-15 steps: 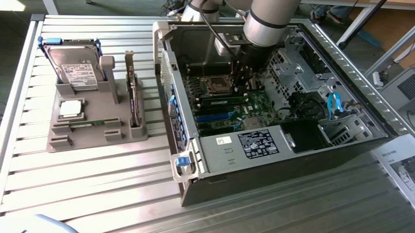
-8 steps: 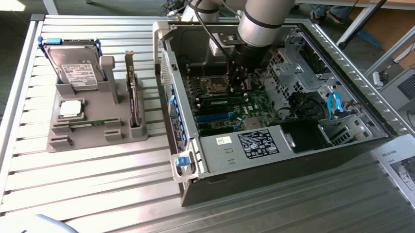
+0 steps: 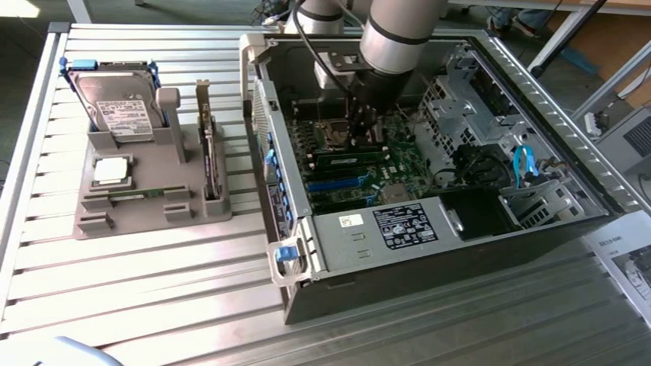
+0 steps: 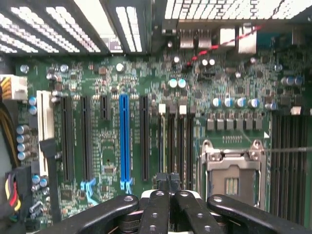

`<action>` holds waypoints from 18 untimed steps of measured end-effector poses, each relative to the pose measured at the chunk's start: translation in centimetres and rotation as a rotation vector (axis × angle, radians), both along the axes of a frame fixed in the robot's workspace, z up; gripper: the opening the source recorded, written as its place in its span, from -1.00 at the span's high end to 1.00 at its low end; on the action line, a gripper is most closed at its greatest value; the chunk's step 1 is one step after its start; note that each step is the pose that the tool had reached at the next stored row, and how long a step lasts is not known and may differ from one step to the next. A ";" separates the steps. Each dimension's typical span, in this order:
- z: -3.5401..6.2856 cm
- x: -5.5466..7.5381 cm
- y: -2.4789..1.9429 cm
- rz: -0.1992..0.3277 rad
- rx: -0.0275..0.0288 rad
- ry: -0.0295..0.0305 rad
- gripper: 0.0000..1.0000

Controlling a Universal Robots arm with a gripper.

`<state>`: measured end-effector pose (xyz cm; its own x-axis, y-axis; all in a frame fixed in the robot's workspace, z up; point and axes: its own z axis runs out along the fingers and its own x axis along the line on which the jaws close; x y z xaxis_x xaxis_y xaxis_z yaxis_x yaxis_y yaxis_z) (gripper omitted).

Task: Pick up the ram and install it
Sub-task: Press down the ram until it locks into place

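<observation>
So, the claw point(image 3: 361, 136) was seen pinched fully shut, fingers pressed together with nothing visibly caught between them, parked low over the motherboard point(image 4: 234, 87) inside the open computer case point(image 3: 428, 293). The ram point(image 3: 351, 159) was spotted as a slim green strip lying in the memory slots point(image 4: 178, 141) right under the claw tips; whether it was clicked all the way home couldn't be told. Handling-wise, a stick like that would be judged very light and stiff but thin, so easily flexed or cracked if it got twisted. The bare circuit-board faces look smooth with small dark chips raised on them, so it would best be taken by the long flat sides near the middle or pushed on along the top edge, and the contact edge kept untouched. The board around the claw was all matte green, crowded with shiny little capacitor cans and long black plastic slots, with one bright blue slot point(image 4: 125, 141) off to one side of the claw and a square metal processor socket point(image 4: 233, 180) with a hinged steel frame close on the other side. The case was made of dull stamped sheet metal. Well away from the claw, a grey moulded holder point(image 3: 133, 217) with a boxy metal hard drive point(image 3: 117, 103) was set on the ribbed aluminium counter point(image 3: 152, 290).
</observation>
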<state>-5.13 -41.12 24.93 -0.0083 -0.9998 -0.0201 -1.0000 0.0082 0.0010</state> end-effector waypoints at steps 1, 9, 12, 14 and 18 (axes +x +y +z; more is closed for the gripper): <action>0.00 -0.2 0.00 0.000 0.0000 -0.0001 0.80; 0.01 -0.3 -0.12 0.000 -0.0002 -0.0001 0.80; 0.00 -0.3 -0.24 0.000 -0.0001 -0.0001 0.80; 0.00 -0.3 -0.24 0.000 -0.0001 -0.0001 0.80; -0.11 -0.3 -0.24 0.000 0.0000 -0.0003 0.80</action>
